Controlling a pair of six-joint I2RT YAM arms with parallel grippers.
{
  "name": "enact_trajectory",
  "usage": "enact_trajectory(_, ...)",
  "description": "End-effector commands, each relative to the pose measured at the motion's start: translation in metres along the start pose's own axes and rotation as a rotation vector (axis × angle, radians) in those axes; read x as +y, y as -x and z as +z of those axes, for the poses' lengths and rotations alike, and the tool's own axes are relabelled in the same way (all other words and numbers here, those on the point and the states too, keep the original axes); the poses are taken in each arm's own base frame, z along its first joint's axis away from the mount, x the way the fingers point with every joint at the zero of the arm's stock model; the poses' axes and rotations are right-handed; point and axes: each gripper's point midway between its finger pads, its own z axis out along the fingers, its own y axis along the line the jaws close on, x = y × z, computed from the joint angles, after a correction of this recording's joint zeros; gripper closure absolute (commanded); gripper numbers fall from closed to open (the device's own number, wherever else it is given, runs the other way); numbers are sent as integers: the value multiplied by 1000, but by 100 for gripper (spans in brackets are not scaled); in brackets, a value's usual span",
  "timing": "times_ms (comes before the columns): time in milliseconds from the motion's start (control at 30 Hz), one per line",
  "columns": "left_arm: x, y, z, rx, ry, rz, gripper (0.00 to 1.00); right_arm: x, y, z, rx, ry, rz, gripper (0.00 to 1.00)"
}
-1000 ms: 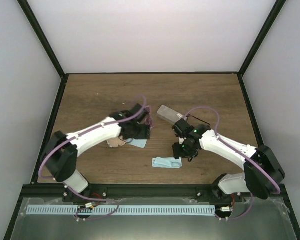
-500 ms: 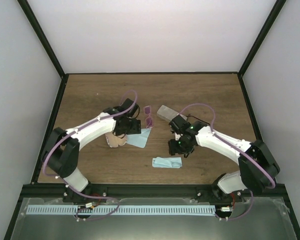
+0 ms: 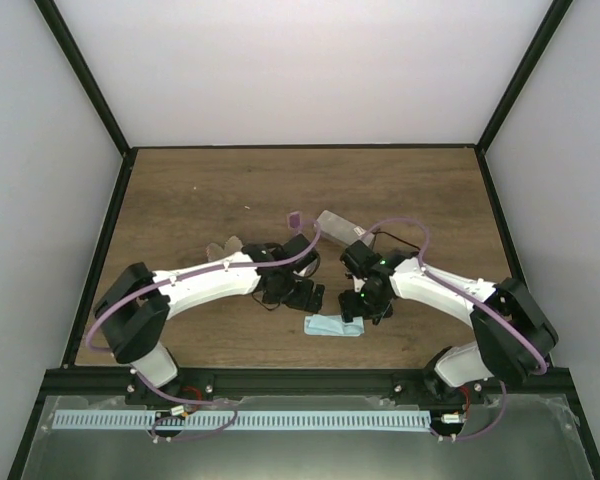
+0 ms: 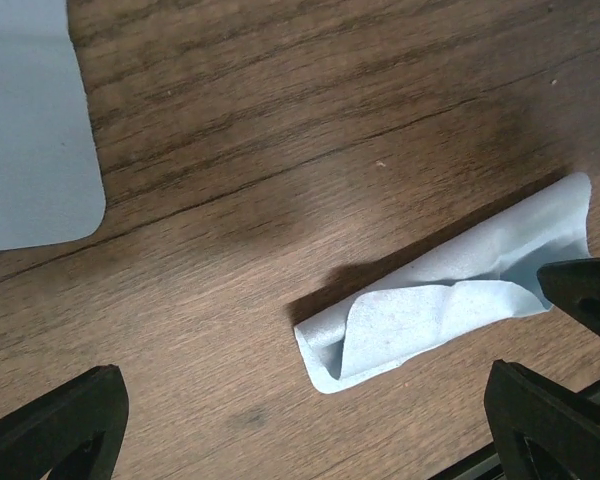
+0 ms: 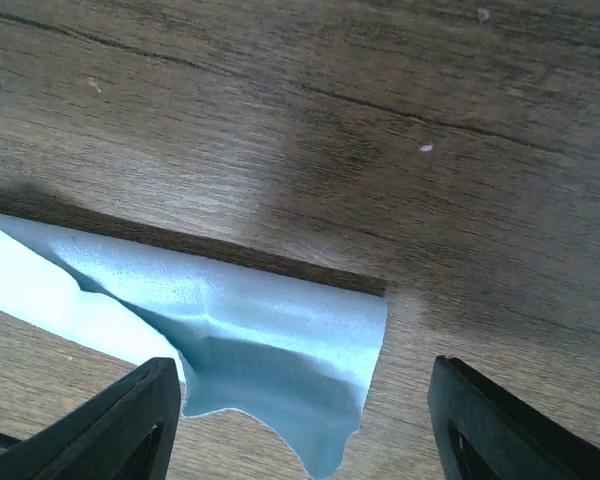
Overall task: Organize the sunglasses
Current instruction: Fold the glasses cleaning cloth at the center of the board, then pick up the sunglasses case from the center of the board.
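The rolled blue cloth (image 4: pixel 450 300) lies between the spread left fingers (image 4: pixel 55 425); the right fingers (image 5: pixel 130 415) crowd its other end. A grey case (image 3: pixel 334 226) stands just behind; the far counter (image 3: pixel 280 175) is open.

You see the sunglasses (image 3: pixel 294 217), purple-pink tinted, lying near the middle of the desk (image 3: pixel 180 190), only partly visible.

The folded fabric cloth (image 4: pixel 450 295) is plain light blue, the small sunglasses (image 3: pixel 294 216) purple-pink. The wooden table (image 4: pixel 280 120) shows brown grain.

White walls (image 3: pixel 310 70) around wooden table (image 3: pixel 200 190)
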Motion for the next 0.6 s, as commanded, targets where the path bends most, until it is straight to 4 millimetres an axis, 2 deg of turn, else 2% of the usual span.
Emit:
enact_trajectory(0, -5, -8, 12, 58, -38, -27, 0, 2, 5, -6, -30, -2, 3, 29)
enact_trajectory(67, -7, -11, 13, 75, -41, -17, 0, 0, 8, -9, -46, -13, 6, 29)
enact_trajectory(133, 6, -10, 9, 54, 28, -28, 0, 0, 14, -16, -75, -20, 12, 29)
enact_trajectory(200, 31, 3, -5, -28, 127, -89, 0, 3, 23, -25, -124, -11, 13, 29)
enact_trajectory(267, 59, 18, -21, -102, 157, -193, 0, 8, 31, -34, -160, 3, 13, 31)
enact_trajectory(333, 88, 33, -40, -183, 185, -270, 4, 12, 37, -39, -183, 17, 9, 32)
enact_trajectory(433, 120, 56, -63, -270, 286, -198, 14, 22, 46, -45, -213, 61, -10, 37)
enact_trajectory(500, 137, 67, -66, -265, 338, -187, 14, 26, 48, -42, -208, 73, -19, 38)
enact_trajectory(567, 147, 72, -58, -216, 372, -217, 14, 28, 49, -39, -194, 77, -26, 38)
